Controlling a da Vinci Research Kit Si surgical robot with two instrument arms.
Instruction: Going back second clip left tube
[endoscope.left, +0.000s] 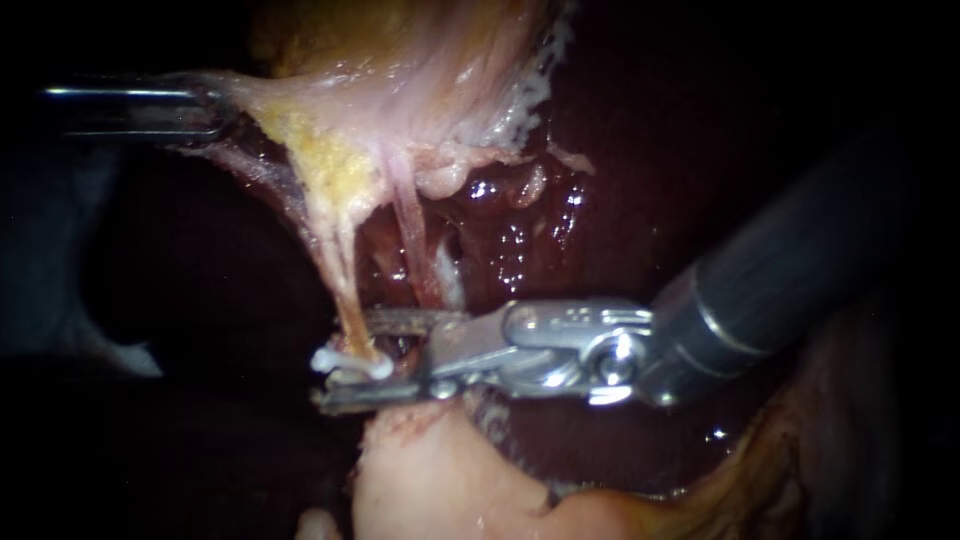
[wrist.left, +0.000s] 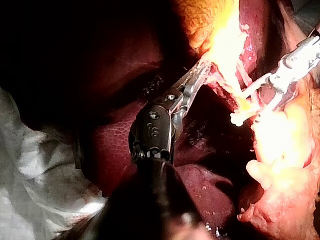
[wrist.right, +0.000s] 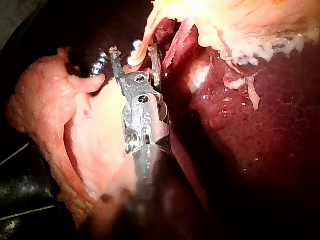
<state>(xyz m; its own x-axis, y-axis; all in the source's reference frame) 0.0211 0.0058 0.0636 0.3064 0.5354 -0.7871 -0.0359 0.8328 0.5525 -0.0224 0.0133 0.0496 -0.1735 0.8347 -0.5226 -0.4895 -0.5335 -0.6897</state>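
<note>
In the endoscope view light is cast from the camera onto the centre, and the edges are left black, deepest from 7 to 10 o'clock. Glare is thrown off the right instrument (endoscope.left: 352, 358) and glints off the liver (endoscope.left: 520, 235). In both wrist views the pale tissue (wrist.left: 225, 40) is burnt out to white, and the left instrument (wrist.left: 200, 72) is shadowed along its shaft

A strong, narrow light falls only on the middle of the scene, all around it is deep darkness, and at the border lies a pale, crumpled cloth (wrist.left: 35, 170).
</note>
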